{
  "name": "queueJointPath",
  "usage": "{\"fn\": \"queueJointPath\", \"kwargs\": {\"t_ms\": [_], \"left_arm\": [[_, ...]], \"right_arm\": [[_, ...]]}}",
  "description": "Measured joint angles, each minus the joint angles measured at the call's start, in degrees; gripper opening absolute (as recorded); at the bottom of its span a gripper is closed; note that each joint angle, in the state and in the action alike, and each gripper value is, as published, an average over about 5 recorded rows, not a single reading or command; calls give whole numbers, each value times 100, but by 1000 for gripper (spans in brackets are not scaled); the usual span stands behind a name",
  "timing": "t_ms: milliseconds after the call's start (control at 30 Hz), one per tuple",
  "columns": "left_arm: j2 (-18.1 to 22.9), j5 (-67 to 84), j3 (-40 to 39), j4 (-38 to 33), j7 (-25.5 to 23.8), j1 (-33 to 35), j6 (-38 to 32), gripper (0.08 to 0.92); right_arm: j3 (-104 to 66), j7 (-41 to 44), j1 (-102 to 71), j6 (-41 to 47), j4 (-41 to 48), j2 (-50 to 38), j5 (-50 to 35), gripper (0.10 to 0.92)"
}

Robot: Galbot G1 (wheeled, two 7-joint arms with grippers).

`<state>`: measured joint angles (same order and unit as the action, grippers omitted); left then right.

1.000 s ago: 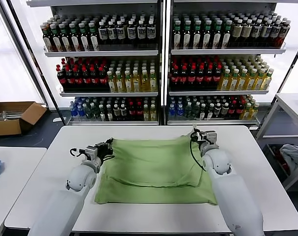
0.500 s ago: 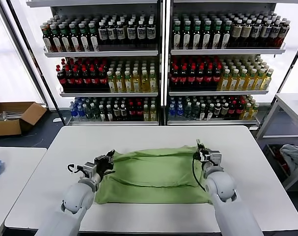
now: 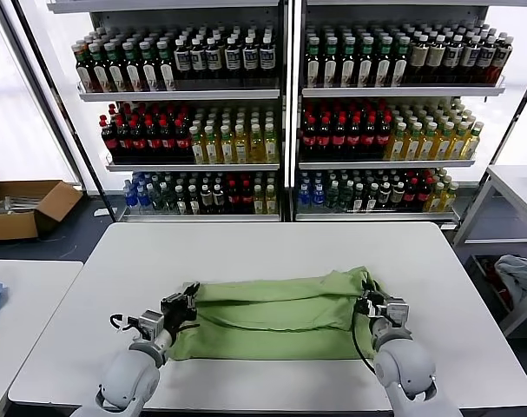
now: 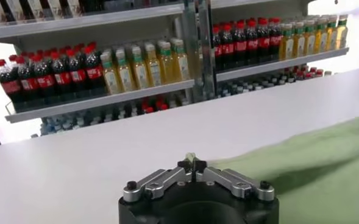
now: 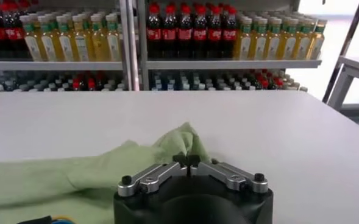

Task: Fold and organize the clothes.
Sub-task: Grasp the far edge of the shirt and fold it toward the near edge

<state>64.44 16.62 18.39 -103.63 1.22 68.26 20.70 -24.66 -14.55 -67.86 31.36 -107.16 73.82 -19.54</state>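
Both pincers are closed on cloth: the left pincer (image 3: 187, 301) pinches the 9 o'clock end of the soft light green polo shirt (image 3: 272, 317), and the right pincer (image 3: 367, 300) pinches its 3 o'clock end, where the fabric peaks up at the fingertips, as the right wrist view shows (image 5: 187, 159). The shirt lies as a long, doubled band across the near half of the white worktop (image 3: 272, 248), toward 6 o'clock, with the drinks shelving (image 3: 285, 113) standing beyond at 12 o'clock. The step in hand appears to be a lengthwise fold, the far edge being carried over toward the near hem. The next move likely calls for lowering both ends evenly onto the layer beneath, aligning the edges, then releasing without dragging the cloth askew.
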Motion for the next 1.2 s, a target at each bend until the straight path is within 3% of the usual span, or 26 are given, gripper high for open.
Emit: {"fn": "queueJointPath", "kwargs": {"t_ms": [533, 1200], "left_arm": [[22, -136, 173, -348, -45, 505, 0, 87], [173, -337, 220, -313, -89, 635, -75, 99]], "right_arm": [[-177, -16, -660, 33, -573, 24, 44, 106], [-112, 17, -883, -59, -435, 33, 262, 110]]}}
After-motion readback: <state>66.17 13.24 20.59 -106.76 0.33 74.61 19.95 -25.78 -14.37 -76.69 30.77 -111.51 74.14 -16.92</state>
